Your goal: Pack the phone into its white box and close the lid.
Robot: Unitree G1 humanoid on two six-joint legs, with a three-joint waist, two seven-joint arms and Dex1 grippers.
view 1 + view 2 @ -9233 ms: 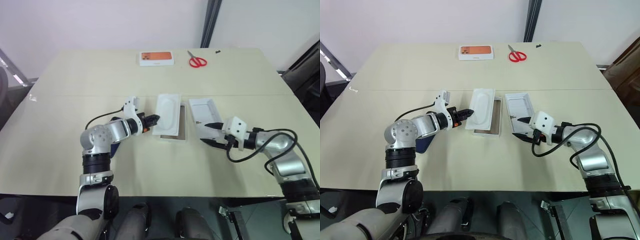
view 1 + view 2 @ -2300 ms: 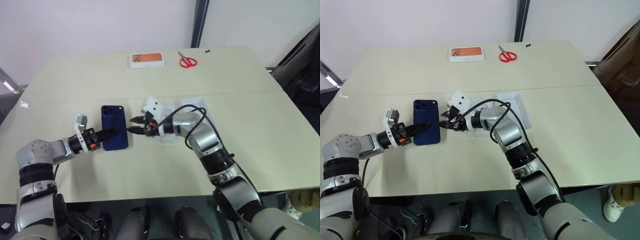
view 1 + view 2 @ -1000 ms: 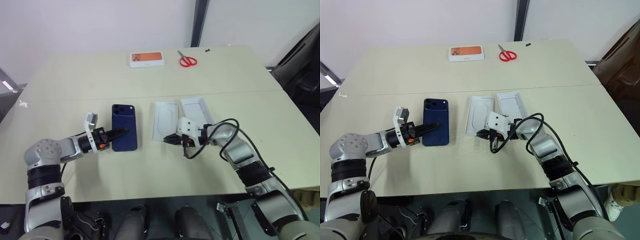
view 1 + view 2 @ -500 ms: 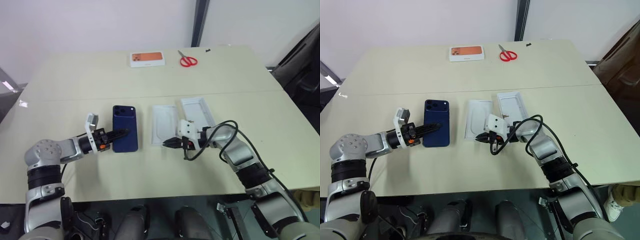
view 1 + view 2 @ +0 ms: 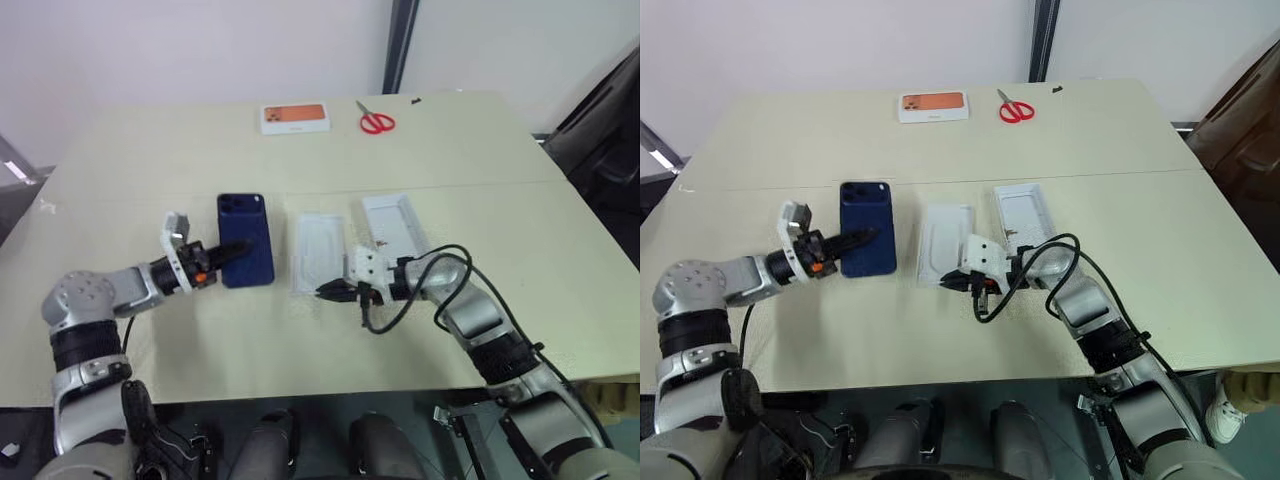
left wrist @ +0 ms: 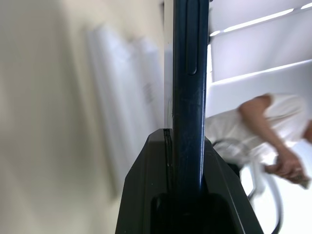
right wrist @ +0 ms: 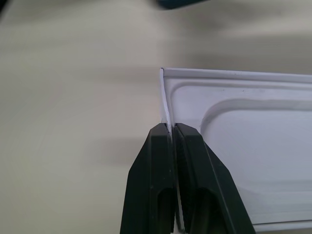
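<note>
The phone point(image 5: 246, 239) is pinched at its left edge by the left hand point(image 5: 218, 254), left of the thin white insert point(image 5: 316, 262), whose near rim is pinched by the right hand point(image 5: 325, 291). The lid point(image 5: 392, 226) lies open-side up on the tabletop point(image 5: 300, 350), just right of the insert, with nothing inside.

The phone point(image 5: 246, 240) is dark navy blue and glossy. The insert point(image 5: 318, 253) and the lid point(image 5: 393, 226) are plain white. At twelve o'clock on the beige table point(image 5: 300, 330) lie red scissors point(image 5: 376, 122) and an orange-topped white box point(image 5: 294, 118).

Person point(image 6: 253, 131) behind phone point(image 6: 187, 97) blurred; insert point(image 7: 243, 146) cut off by frame edge.
</note>
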